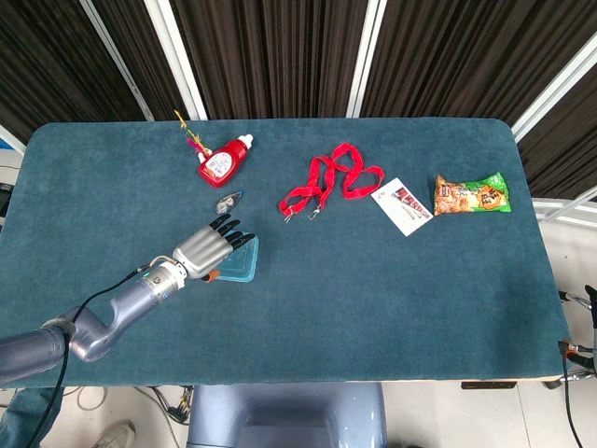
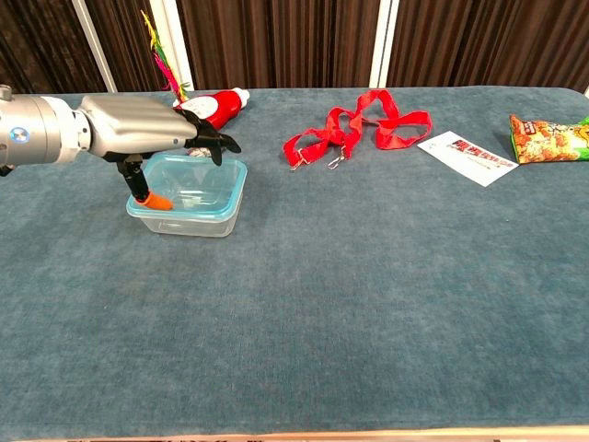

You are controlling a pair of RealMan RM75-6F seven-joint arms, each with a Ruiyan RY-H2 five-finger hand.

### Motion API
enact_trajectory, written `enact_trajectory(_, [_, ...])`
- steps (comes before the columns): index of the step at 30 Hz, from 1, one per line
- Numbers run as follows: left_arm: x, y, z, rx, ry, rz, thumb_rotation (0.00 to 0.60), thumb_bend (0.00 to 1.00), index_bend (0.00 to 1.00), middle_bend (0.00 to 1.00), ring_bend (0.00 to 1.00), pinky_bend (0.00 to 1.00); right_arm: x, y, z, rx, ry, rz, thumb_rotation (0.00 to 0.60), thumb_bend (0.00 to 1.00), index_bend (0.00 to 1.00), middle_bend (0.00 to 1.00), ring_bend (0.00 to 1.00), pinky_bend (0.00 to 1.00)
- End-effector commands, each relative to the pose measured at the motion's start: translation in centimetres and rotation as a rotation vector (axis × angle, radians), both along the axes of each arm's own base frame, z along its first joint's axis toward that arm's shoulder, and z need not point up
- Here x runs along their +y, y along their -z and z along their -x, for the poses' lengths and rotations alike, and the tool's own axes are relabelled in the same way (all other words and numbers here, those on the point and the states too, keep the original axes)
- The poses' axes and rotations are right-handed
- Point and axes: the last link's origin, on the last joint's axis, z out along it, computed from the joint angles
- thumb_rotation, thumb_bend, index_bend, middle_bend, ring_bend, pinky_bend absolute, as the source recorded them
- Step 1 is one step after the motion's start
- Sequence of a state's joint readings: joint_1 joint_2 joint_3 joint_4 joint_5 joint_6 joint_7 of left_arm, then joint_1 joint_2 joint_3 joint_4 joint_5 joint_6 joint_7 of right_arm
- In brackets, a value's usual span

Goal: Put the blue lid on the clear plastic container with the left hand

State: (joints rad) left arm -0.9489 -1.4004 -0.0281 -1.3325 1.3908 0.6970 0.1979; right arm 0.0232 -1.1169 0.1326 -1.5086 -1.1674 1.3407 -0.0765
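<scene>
Clear plastic container (image 2: 189,195): rounded-rect., translucent, blue lid (image 2: 224,187) seated on top; front-left of desk (image 2: 368,276), teal napped cloth. Left hand (image 2: 147,133): metallic shell, dark fingers spread flat over lid, orange-tipped thumb at rim; contact unclear.

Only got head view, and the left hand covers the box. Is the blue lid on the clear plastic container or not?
Observer: Chest view shows the blue lid lying level across the top of the clear plastic container. I can't tell if it's snapped shut.
Operator: Is the left hand pressing it?
Observer: The left hand is stretched flat above the lid, with what looks like a gap under the fingers.
Operator: Thumb?
Observer: It points down, with its orange tip at the container's near-left corner rim.
</scene>
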Motion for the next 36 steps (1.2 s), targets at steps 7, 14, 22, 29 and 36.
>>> enact_trajectory(7, [-0.1, -1.0, 0.2, -0.051, 0.002, -0.074, 0.600, 0.22, 0.04, 0.23, 0.00, 0.00, 0.0, 0.0, 0.0, -0.003, 0.000, -0.002, 0.600, 0.31, 0.07, 0.05, 0.04, 0.00])
enact_trajectory(14, [-0.5, -1.7, -0.5, -0.172, -0.097, -0.092, 0.600, 0.26, 0.11, 0.27, 0.00, 0.00, 0.0, 0.1, 0.0, -0.005, 0.000, -0.005, 0.600, 0.31, 0.07, 0.05, 0.04, 0.00])
enact_trajectory(22, [-0.7, -3.0, -0.6, -0.175, -0.164, -0.098, 0.600, 0.32, 0.16, 0.31, 0.01, 0.02, 0.0, 0.0, 0.0, -0.010, -0.002, -0.004, 0.600, 0.31, 0.07, 0.05, 0.04, 0.00])
enact_trajectory(29, [-1.2, -2.7, -1.1, -0.181, -0.109, -0.064, 0.600, 0.33, 0.24, 0.38, 0.11, 0.12, 0.1, 0.1, 0.0, -0.008, 0.001, -0.006, 0.600, 0.31, 0.07, 0.05, 0.04, 0.00])
enact_trajectory(36, [-0.6, -2.8, -0.7, -0.216, -0.079, -0.197, 0.600, 0.36, 0.36, 0.50, 0.28, 0.37, 0.0, 0.3, 0.1, -0.011, 0.007, -0.013, 0.600, 0.31, 0.07, 0.05, 0.04, 0.00])
